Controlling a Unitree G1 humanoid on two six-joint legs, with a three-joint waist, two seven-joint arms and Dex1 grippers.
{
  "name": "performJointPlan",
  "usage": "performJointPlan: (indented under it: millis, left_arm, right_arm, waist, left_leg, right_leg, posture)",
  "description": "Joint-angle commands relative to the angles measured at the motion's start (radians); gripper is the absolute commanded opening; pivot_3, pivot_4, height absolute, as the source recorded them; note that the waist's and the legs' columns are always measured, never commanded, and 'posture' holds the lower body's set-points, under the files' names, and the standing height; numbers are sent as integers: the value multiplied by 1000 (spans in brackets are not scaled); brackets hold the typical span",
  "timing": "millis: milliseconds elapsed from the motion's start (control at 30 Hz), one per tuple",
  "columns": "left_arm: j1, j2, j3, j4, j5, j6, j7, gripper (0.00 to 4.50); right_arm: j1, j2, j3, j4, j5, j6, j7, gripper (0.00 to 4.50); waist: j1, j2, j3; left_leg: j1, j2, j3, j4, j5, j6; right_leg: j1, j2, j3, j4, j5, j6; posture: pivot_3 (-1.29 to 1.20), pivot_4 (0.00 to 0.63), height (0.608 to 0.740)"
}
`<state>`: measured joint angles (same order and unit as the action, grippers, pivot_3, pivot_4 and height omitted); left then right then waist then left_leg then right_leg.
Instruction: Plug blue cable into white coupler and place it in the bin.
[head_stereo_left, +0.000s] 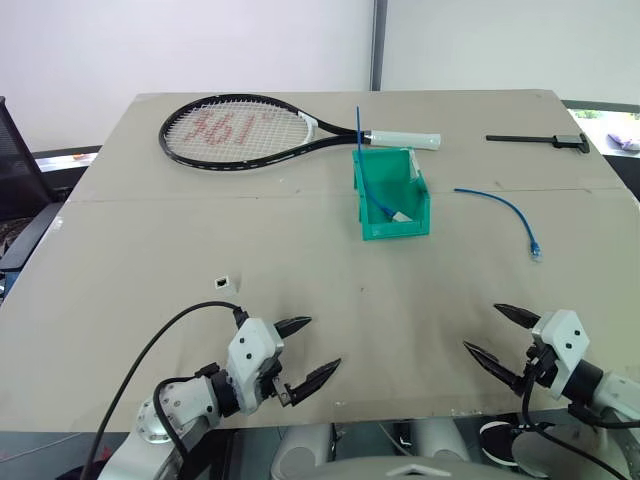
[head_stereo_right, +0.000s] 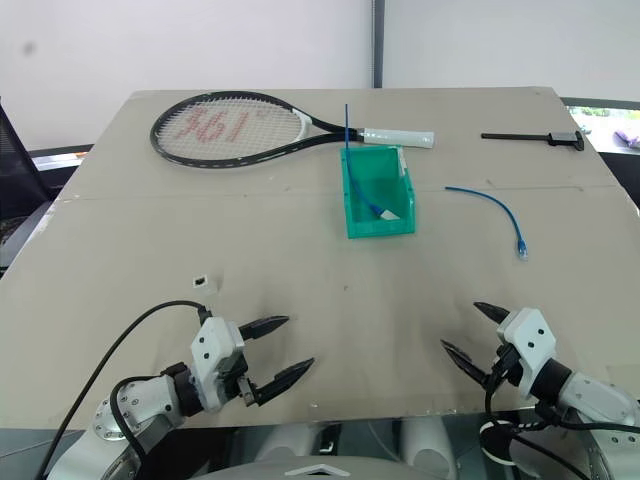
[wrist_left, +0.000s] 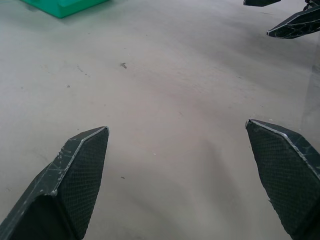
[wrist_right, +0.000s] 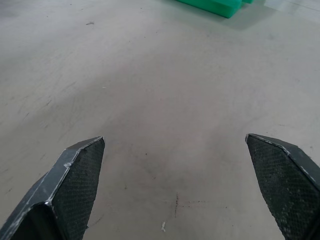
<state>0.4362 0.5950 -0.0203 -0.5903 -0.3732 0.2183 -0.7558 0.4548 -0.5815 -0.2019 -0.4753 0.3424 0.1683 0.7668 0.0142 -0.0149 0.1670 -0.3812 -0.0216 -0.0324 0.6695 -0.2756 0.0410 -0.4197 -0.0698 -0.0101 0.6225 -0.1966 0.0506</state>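
Two grippers were recorded at the near edge of the table (head_stereo_left: 130, 250), both empty with jaws spread wide.

Left eye view: the left gripper (head_stereo_left: 309, 349) sat low at the near left, angled forward and inward; the right gripper (head_stereo_left: 500, 335) mirrored it at the near right. The blue cable (head_stereo_left: 510, 209) lay loose on the table, right of the bin (head_stereo_left: 392, 228) and well apart from both grippers, its clear plug at the near end. The white coupler (head_stereo_left: 221, 283) lay alone at the left, nearer the left gripper. A second blue cable (head_stereo_left: 362, 165) already stood in the bin, leaning on its far wall. A tennis racket (head_stereo_left: 240, 131) lay across the far side, and a black tool (head_stereo_left: 545, 140) at the far right.

Right eye view: same arrangement; nothing touched.

Left wrist view: bare table lay between the spread fingers (wrist_left: 80, 170), with the bin's corner far ahead and the right gripper's tips opposite.

Right wrist view: spread fingers (wrist_right: 75, 175) over bare table, the bin far ahead.

Assessment: the cable is judged light and limp, so it should be held just behind the plug to keep that end steerable. The coupler is judged light, rigid and liable to skid; grip its side walls, leaving the socket clear.
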Motion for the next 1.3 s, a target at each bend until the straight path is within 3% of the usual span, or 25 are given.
performJointPlan:
  millis: [33,267,667,900,1167,1300]
  left_arm:
    - [-18,4,-5,-41,-16,11,-5,4500]
    - [-118,23,29,-25,-96,47,-58,4500]
    - [-379,65,21,-112,-246,238,-50,4500]
    - [-410,17,21,-128,-284,273,10,4500]
    - [-439,-15,13,-117,-271,268,41,4500]
    - [-437,14,13,-92,-261,233,-27,4500]
  right_arm:
    - [-11,-7,-15,-55,15,11,-12,4452]
    - [-87,-46,-69,-85,50,91,-41,4452]
    - [-342,-231,-131,12,73,195,19,4452]
    - [-451,-288,-121,143,34,152,57,4452]
    - [-510,-279,-105,184,13,153,50,4452]
    - [-570,-361,-88,274,9,295,73,4452]
  waist:
    - [0,0,0]
    - [0,0,0]
    - [0,0,0]
    - [0,0,1]
    - [0,0,1]
    - [0,0,1]
  left_leg:
    - [0,0,0,0,0,0]
    - [0,0,0,0,0,0]
    - [0,-1,0,1,0,0]
    - [1,-1,1,1,0,0]
    - [1,-1,1,1,0,0]
    - [1,-2,1,1,0,0]
  right_leg:
    - [0,0,0,0,0,0]
    - [1,4,0,0,0,0]
    - [1,5,1,0,0,0]
    - [1,5,2,0,1,-1]
    - [1,6,2,1,3,-4]
    - [1,5,2,1,3,-4]
  posture:
    - [0,150,740]
    - [0,150,740]
    - [0,150,740]
    - [0,150,740]
    - [0,150,740]
    - [0,150,740]
